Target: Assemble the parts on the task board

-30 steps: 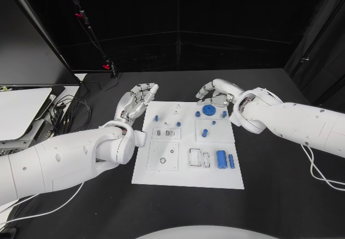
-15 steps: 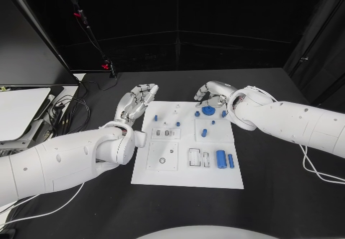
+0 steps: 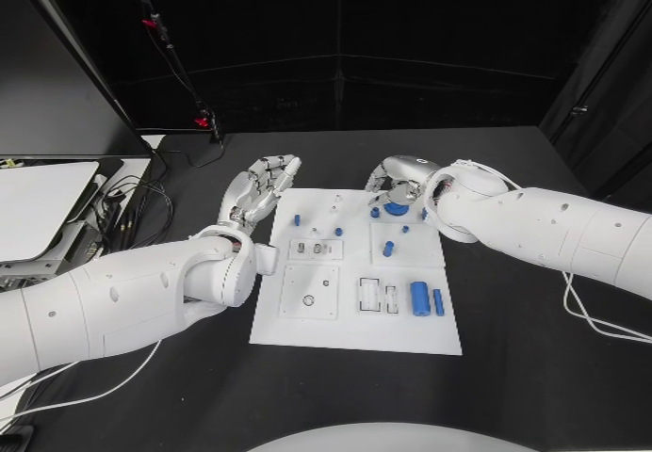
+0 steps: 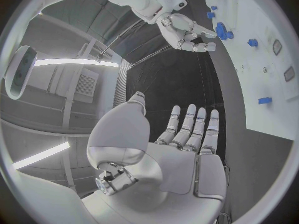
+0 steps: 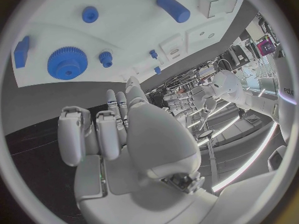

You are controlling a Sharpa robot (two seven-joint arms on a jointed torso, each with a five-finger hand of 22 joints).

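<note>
Task board (image 3: pixel 356 330): right hand (image 3: pixel 396 179) curled empty near blue gear (image 5: pixel 65 62); left hand (image 4: pixel 187 134) flat, apparently empty.

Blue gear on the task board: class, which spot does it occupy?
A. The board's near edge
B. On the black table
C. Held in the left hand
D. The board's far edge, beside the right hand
D: the blue gear lies at the task board's far edge, just below the right hand.

Right hand (image 3: pixel 397 179) crowds the blue gear (image 3: pixel 396 208); the task board (image 3: pixel 356 325) near edge lies open.
</note>
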